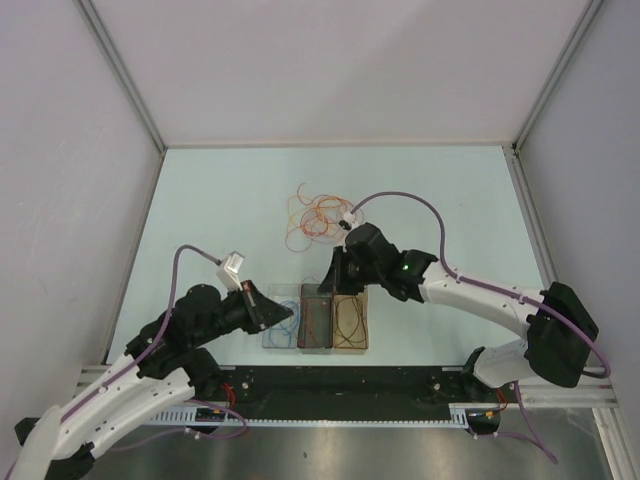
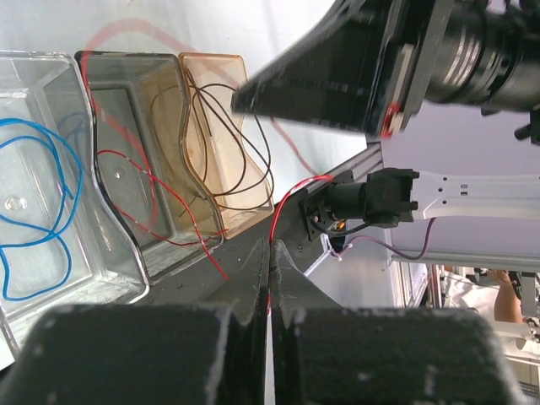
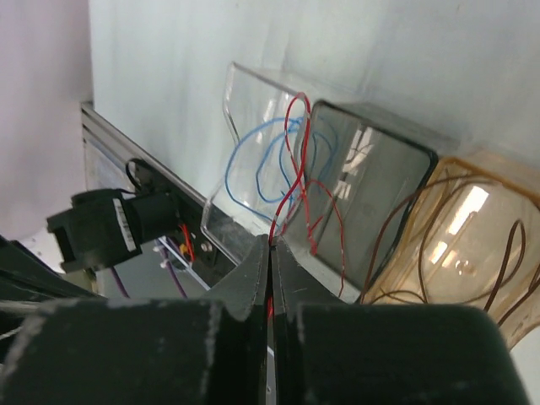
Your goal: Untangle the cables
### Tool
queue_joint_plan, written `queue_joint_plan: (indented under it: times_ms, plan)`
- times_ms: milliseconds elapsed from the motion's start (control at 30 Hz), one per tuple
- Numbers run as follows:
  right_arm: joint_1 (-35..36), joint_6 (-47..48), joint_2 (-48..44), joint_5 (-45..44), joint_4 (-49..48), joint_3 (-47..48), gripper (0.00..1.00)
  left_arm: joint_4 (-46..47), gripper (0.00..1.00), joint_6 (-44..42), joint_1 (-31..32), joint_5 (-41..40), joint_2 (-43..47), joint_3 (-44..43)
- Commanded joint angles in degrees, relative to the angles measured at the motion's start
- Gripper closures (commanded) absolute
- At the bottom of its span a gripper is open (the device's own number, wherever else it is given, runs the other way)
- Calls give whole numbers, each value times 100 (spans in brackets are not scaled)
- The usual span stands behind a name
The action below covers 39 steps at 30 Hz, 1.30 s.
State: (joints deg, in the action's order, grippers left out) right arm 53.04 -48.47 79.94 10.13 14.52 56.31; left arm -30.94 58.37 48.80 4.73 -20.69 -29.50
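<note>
A loose tangle of orange, red and pale cables [image 1: 315,215] lies on the table beyond the bins. My left gripper [image 2: 270,245] is shut on a thin red cable [image 2: 275,227] just past the front of the bins; in the top view it [image 1: 291,312] sits over the clear bin. My right gripper [image 3: 272,245] is also shut on a red cable [image 3: 277,216], which loops up over the clear and grey bins. A blue cable [image 2: 42,194] lies in the clear bin and a dark brown cable [image 2: 228,126] in the amber bin.
Three small bins stand side by side near the front edge: clear [image 1: 275,335], grey [image 1: 316,340] and amber [image 1: 352,340]. The black front rail [image 1: 330,385] runs just in front of them. The right arm [image 1: 470,290] reaches across above the bins.
</note>
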Motion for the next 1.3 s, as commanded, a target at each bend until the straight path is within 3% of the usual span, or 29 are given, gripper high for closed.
queue_joint_plan:
  times_ms: [0,400,1067,1267]
  plan:
    - [286,-101,-128,-362,691,196,100,343,100,-150,25,81,-111,-171]
    - [576,-189,469,-398,657,196,100,782,100,-256,25,-288,-532,75]
    - [427,39,1357,-143,393,626,100,1459,100,-836,-54,-1351,-2509,207]
    - [436,162,1384,-266,560,697,80,1705,100,-1038,-54,-1343,-2993,225]
